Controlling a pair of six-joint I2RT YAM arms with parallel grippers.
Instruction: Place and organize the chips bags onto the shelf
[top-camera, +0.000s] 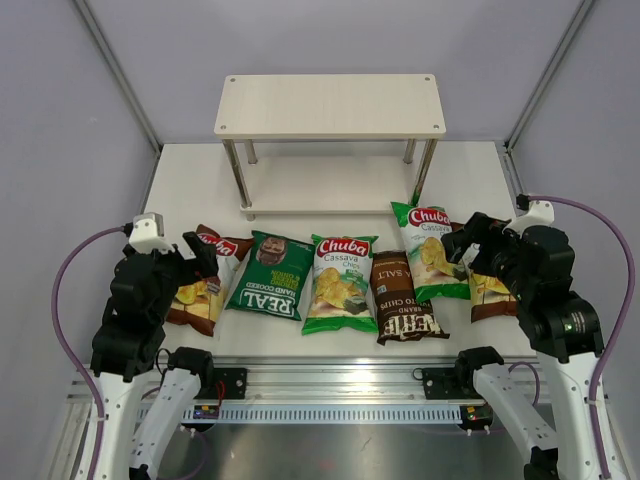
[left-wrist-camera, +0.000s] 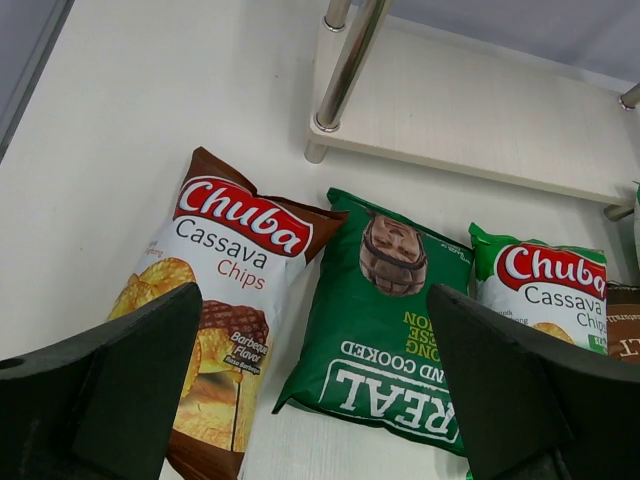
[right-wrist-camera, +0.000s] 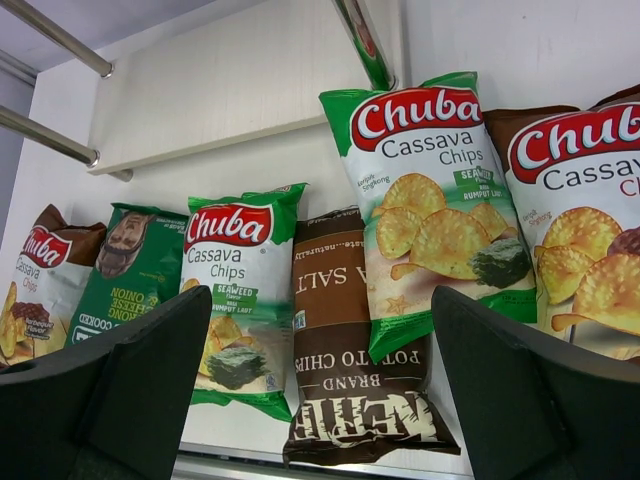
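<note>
Six chips bags lie flat in a row on the white table in front of the shelf (top-camera: 330, 105). From the left: a brown-and-white Chuba bag (top-camera: 208, 285), the dark-green REAL bag (top-camera: 272, 275), a light-green Chuba bag (top-camera: 340, 283), the dark-brown Kettle bag (top-camera: 403, 298), a second light-green Chuba bag (top-camera: 432, 250) overlapping it, and a second brown-and-white Chuba bag (top-camera: 490, 292) mostly hidden under my right arm. My left gripper (top-camera: 200, 258) is open and empty above the left brown Chuba bag (left-wrist-camera: 215, 300). My right gripper (top-camera: 462, 243) is open and empty above the Kettle bag (right-wrist-camera: 355, 350).
The shelf's silver legs (top-camera: 239, 178) and lower board (top-camera: 335, 185) stand just behind the bags. Grey walls close the table at left, right and back. A metal rail (top-camera: 330, 385) runs along the near edge between the arm bases.
</note>
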